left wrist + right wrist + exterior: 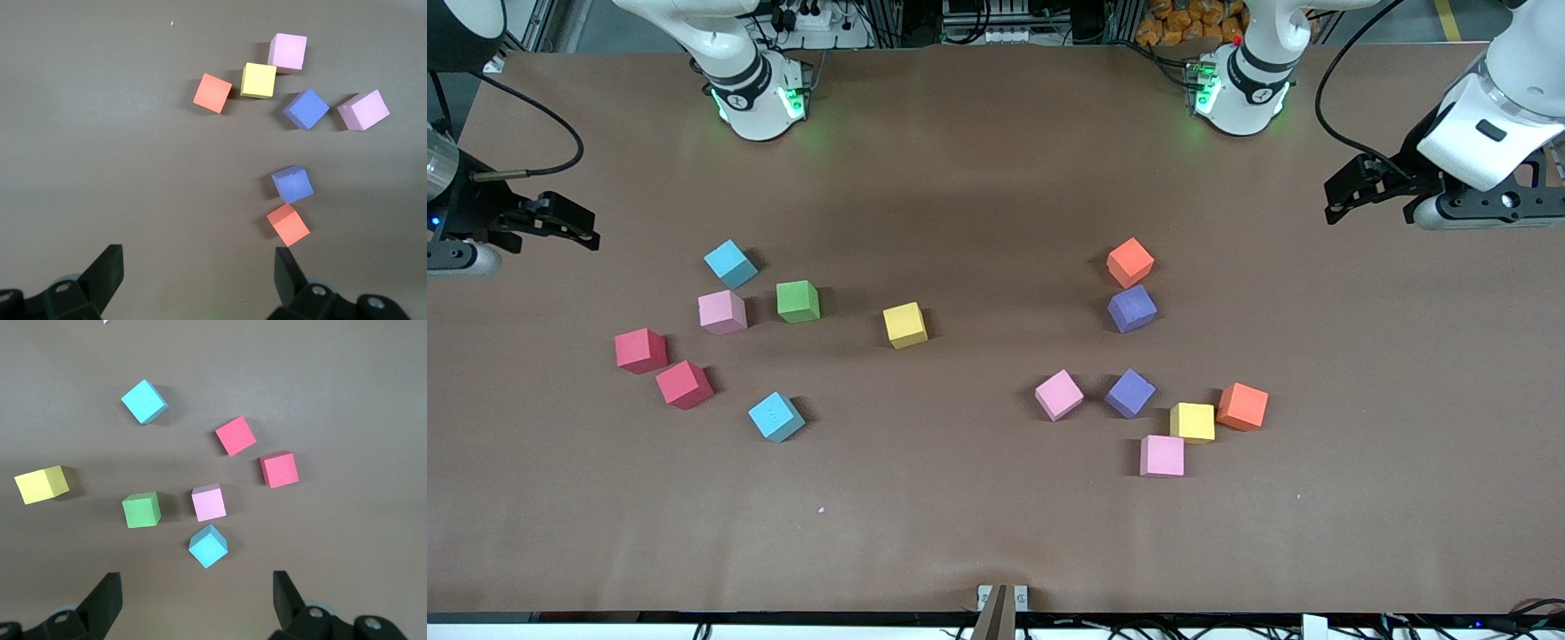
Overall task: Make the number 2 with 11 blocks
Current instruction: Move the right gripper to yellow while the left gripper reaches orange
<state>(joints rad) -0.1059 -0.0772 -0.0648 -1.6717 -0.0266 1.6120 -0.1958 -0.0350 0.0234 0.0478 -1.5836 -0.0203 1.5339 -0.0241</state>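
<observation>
Blocks [905,324] lie scattered on table [996,533]; left gripper [197,267] and right gripper [193,590] gape wide, holding nothing

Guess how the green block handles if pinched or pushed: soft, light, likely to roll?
The green block looks matte and foam-like, so probably light, slightly squashy and grippy rather than slippery. Flat faces and square edges suggest it would slide or twist when nudged, not roll. The pink block sits close beside it, so a push toward it may bump that one.

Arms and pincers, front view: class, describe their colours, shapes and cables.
Both arms are glossy white with rounded housings; black bands and green lights ring their bases. The left pincer and the right pincer are black with angular fingers. Black cables loop to both wrists.
</observation>
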